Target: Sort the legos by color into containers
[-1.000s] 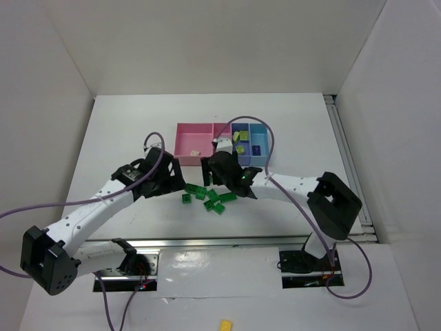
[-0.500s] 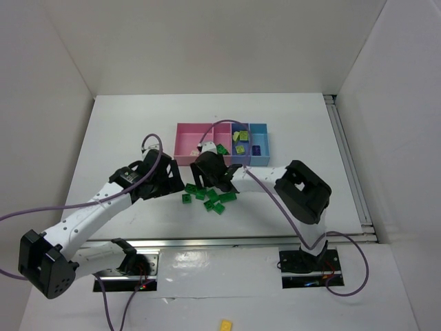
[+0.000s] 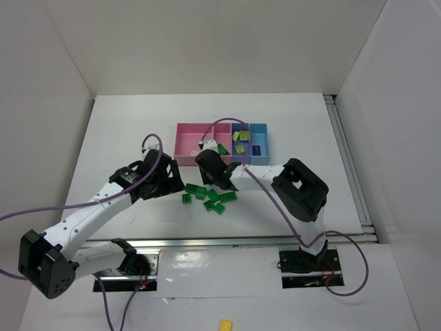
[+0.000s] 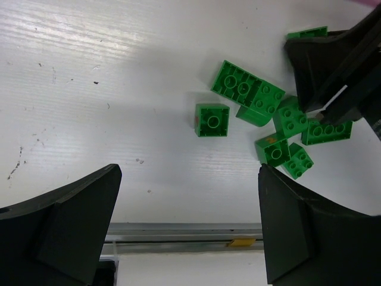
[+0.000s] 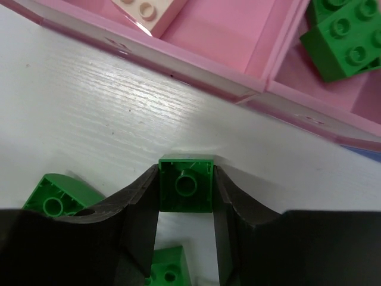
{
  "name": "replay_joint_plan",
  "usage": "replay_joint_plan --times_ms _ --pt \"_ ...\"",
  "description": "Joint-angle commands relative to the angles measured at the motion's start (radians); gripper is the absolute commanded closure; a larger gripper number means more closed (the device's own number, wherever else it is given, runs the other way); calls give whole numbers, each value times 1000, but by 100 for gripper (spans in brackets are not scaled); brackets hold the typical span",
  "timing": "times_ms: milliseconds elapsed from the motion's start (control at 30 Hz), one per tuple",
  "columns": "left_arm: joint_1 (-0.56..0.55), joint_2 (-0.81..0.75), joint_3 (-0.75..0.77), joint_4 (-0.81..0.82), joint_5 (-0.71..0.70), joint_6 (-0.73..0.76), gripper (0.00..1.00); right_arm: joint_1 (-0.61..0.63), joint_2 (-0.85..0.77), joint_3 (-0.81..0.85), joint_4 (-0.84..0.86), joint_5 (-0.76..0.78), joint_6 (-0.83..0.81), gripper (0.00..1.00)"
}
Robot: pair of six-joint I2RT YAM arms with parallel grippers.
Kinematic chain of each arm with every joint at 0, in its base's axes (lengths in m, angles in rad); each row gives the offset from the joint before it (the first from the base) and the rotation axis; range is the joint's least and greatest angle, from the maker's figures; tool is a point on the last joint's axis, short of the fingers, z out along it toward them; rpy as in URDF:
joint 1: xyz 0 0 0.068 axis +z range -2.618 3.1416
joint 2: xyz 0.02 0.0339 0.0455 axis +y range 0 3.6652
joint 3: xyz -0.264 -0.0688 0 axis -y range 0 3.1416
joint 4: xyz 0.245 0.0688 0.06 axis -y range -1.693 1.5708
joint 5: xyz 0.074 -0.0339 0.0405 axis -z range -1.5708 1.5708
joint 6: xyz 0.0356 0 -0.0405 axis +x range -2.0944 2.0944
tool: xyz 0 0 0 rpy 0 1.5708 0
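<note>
Green brick (image 5: 186,185) sat on the desk (image 5: 119,113) just beside the pink tray (image 5: 178,74), pinched between my right jaws at their very tips. So shallow a hold could let it twist free on lifting, or a tip might snag the tray. My right arm (image 3: 258,178) reached left, wrist tipped down. My left jaws hung wide and empty near the pile (image 4: 244,86).

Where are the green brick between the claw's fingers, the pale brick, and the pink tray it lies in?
green brick (image 5: 186,185), right wrist view, its centre.
pale brick (image 5: 149,12), right wrist view, its studded top.
pink tray (image 5: 178,74), right wrist view, its near rim.
</note>
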Motion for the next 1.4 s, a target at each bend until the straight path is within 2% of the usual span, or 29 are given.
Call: replay_joint_plan --times_ms 0,100,167,267,433,567,667,767,967,1133,1167,1367 --pt "5 -9 -4 7 -10 -3 2 -4 -150 5 3 82 12 72" --pt "14 -9 -4 7 -19 6 2 -13 -227 -22 -16 167 12 72" --pt "14 2 -13 24 25 32 2 -34 -287 -42 -16 204 12 71" --pt "14 31 -35 47 68 33 2 -111 -312 -42 4 181 21 70" --pt "14 74 -35 90 162 42 2 -225 -194 73 16 60 12 69" --pt "14 115 -53 109 195 42 2 -260 -56 209 -5 26 -8 67" --pt "14 140 -62 109 196 42 2 -260 -16 277 -22 17 -30 66" --pt "14 163 -73 118 205 42 3 -269 12 310 -45 7 -30 58" --pt "14 172 -73 127 196 42 6 -278 12 298 -31 -2 -30 52" --pt "14 172 -73 136 196 31 6 -278 12 311 -51 -11 -39 35" --pt "14 183 -73 136 196 31 6 -278 1 311 -60 -11 -39 31" --pt "-6 213 -53 136 174 31 7 -278 -114 282 -79 27 -39 25"
